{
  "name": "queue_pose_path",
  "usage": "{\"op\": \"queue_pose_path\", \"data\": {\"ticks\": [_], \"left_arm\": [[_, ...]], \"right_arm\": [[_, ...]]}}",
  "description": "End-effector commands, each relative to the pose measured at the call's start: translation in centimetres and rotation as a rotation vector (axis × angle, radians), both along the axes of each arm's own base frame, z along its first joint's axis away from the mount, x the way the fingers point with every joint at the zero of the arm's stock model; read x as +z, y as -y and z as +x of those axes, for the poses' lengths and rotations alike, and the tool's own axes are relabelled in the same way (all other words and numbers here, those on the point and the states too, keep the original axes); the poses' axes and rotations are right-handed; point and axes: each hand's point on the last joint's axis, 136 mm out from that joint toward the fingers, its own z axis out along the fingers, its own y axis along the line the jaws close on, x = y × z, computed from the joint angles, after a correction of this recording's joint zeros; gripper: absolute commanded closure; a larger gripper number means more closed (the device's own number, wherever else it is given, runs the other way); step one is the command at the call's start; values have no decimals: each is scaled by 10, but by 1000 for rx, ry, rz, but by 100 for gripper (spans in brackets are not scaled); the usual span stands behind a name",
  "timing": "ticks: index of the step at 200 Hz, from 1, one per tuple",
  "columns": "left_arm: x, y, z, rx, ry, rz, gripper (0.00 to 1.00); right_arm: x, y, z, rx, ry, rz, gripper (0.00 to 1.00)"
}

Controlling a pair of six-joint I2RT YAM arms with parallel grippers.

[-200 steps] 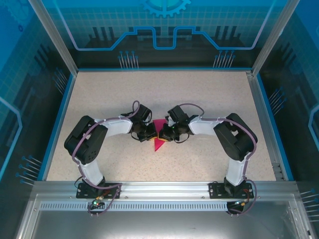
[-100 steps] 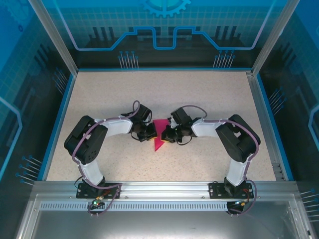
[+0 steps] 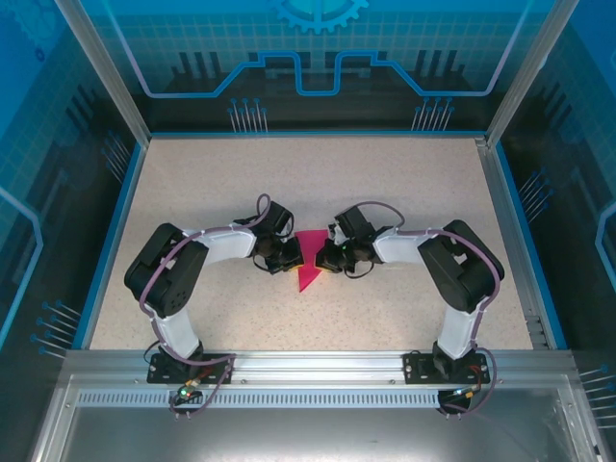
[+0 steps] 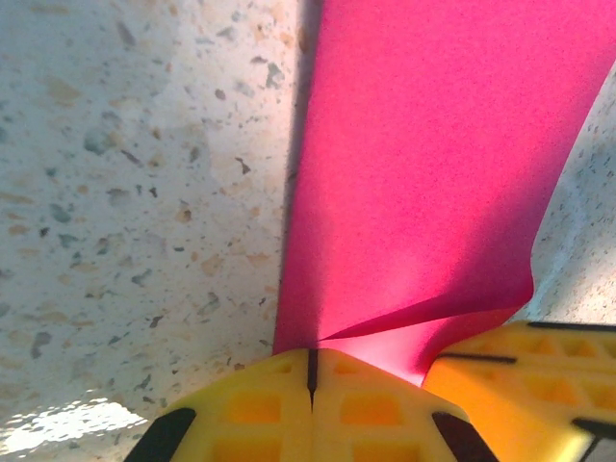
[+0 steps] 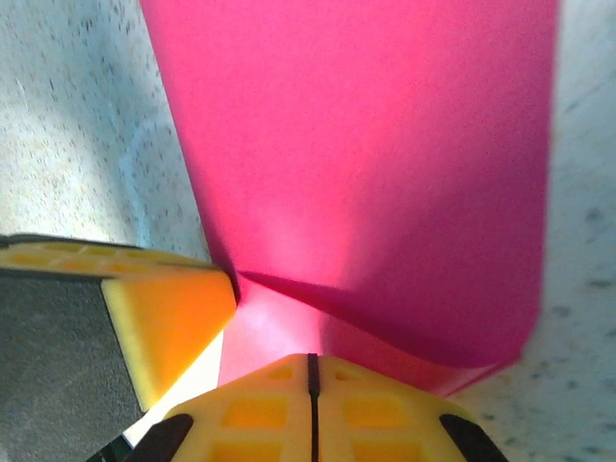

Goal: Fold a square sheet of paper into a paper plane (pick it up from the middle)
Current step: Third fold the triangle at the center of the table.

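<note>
A speckled beige table [image 3: 404, 192], blue-rimmed, bears a folded magenta-pink sheet of paper [image 3: 308, 268] near its middle

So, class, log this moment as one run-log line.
step: folding | paper: part-folded, pointed near end | left fingers: shut on paper | right fingers: shut on paper

no text, label, brand or number can be read anywhere in these views. the only sign-like marking is a light-blue gear emblem [image 3: 319, 12] printed at the top of the far wall panel [image 3: 318, 67], with circuit-style lines [image 3: 318, 85] running left and right beneath it; none of these carries any letters or digits.
</note>
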Motion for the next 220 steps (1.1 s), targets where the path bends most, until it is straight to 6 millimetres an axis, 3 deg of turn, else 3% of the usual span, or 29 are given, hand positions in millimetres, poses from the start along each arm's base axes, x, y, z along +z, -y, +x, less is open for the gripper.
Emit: {"op": "queue_pose_path", "data": {"ticks": [1, 36, 81, 105, 116, 138, 164, 191, 220], "left_arm": [[-34, -26, -20, 1, -86, 146, 96], [-36, -26, -22, -2, -92, 148, 96], [-36, -27, -22, -3, -91, 148, 96], [-36, -26, -22, -4, -90, 147, 96], [-37, -27, -23, -4, -91, 148, 96], [-38, -27, -24, -2, -95, 149, 96], [-38, -26, -23, -3, -95, 146, 97], [-37, -26, -23, -3, -92, 145, 97], [-37, -26, -22, 0, -90, 145, 96]], "right_arm": [[-10, 13, 7, -41, -5, -11, 93], [-28, 27, 4, -71, -57, -65, 93], [-1, 27, 20, -92, 14, -18, 93], [-18, 34, 20, -119, -32, -39, 93], [-34, 45, 10, -135, -73, -64, 93], [-42, 60, 9, -177, -88, -86, 93], [-37, 69, 16, -201, -54, -128, 94], [-18, 79, 30, -242, 11, -157, 94], [9, 68, 30, -224, 83, -134, 93]]}}
